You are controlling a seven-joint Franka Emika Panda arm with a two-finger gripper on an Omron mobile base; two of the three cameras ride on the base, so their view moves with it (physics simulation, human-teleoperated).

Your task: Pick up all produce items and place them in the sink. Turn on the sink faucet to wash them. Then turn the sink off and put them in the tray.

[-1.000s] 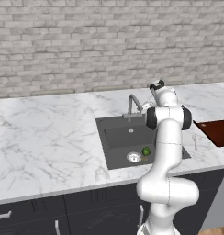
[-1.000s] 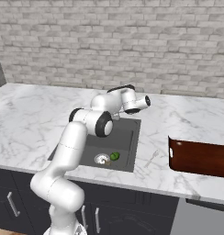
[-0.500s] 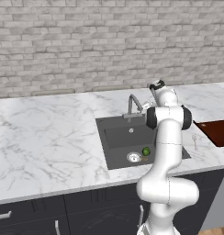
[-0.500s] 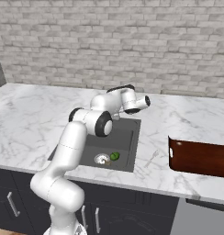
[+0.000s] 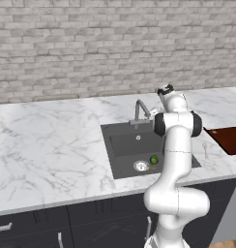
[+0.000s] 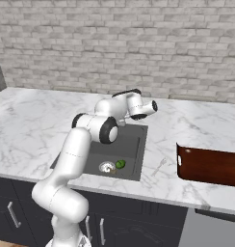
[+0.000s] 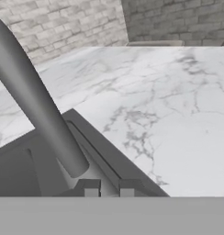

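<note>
**Arm at the faucet, fruit in the sink**

A white marble counter [image 5: 47, 145] runs the width of the scene under a grey brick wall [image 5: 91, 43], with dark cabinets [image 5: 91, 223] below. The white arm [image 5: 175, 160] rises from the near side and bends over the right part of the counter, its hand reaching to the far right corner of the sink.

The sink [image 5: 125, 145] is a dark grey basin set in the marble, with a round silver drain [image 5: 141, 166] near its front edge. To the right, well apart from the sink, a dark reddish-brown tray [image 5: 230, 139] with a low rim sits on the counter; in the right base view it stands near the counter's front edge [image 6: 208, 166].

The faucet [image 5: 141, 110] stands at the far rim of the sink, a thin grey spout with a bent neck. In the hand view its spout [image 7: 38, 105] crosses the picture as a thick grey bar slanting down toward the fingertips.

The claw [image 7: 108, 189] shows in the hand view as two small dark tips close side by side, pressed together with nothing between them, just beside the faucet's lower end. Whether they touch it I cannot tell.

The green fruit [image 5: 154, 159] lies in the sink just right of the drain; the right base view shows it there too [image 6: 120, 164]. A small tan piece [image 5: 152, 167] lies next to it, too small to make out clearly.
</note>
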